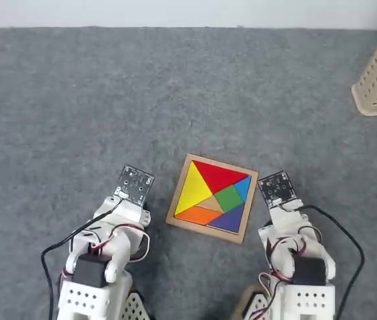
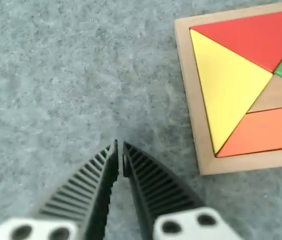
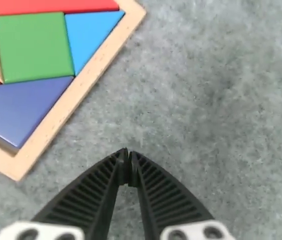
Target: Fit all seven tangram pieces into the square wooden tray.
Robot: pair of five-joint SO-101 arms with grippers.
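Low in the high view's middle, the square wooden tray (image 1: 244,223) lies on grey carpet (image 1: 175,87), all seven tangram pieces (image 1: 205,187) seated flush; nothing looks left to do. The left gripper (image 2: 120,147) and right gripper (image 3: 128,152) flank it, fingers together, empty.

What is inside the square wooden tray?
Red, yellow, green, blue, orange and purple pieces lie flat in the tray. A tan triangle at the middle could be a piece or bare floor. Its floor is otherwise covered.

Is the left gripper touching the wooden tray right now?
Apart. The left wrist view shows a strip of grey carpet between the left gripper and the tray.
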